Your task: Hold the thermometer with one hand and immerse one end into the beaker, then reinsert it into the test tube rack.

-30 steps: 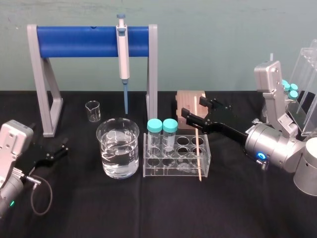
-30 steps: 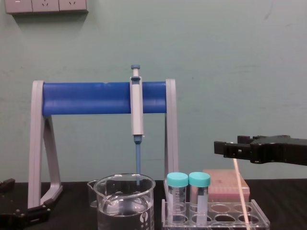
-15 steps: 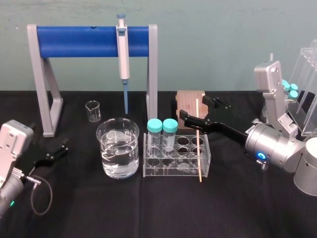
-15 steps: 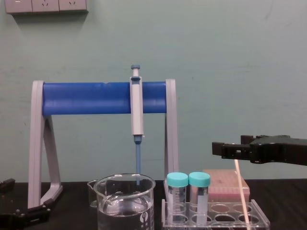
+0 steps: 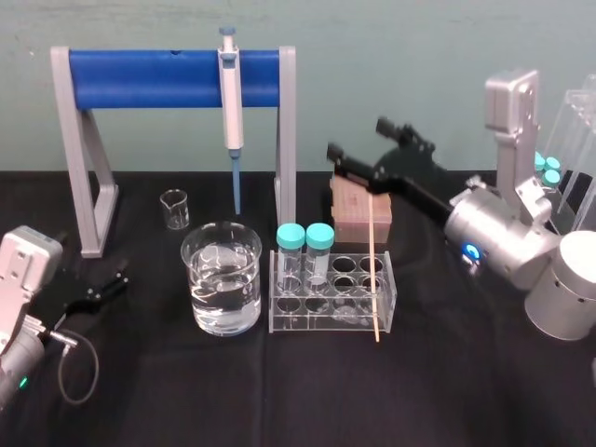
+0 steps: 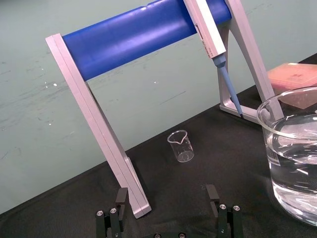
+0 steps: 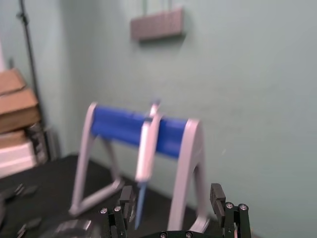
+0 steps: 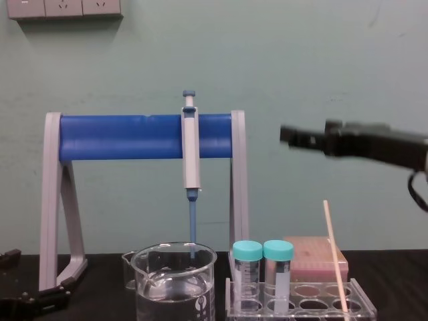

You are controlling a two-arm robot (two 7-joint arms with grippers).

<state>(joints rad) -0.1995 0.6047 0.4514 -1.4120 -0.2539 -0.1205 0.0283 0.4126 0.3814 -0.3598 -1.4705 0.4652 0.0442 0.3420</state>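
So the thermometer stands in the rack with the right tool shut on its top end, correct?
Not quite. The thermometer does stand in the rack, but the right tool is not shut on it: it hangs open above the rod's top end, apart from it. The chest view shows the gap, and the right wrist view shows the open fingers. The left tool lies parked at the left.

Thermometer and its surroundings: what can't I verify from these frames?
Thermometer lower tip: cut off by the chest view's bottom edge; its seat inside the test tube rack is unclear from the head view.
Beaker base: below the chest view's bottom edge.
Pipette detail: blurred in the right wrist view, beyond the open right gripper.
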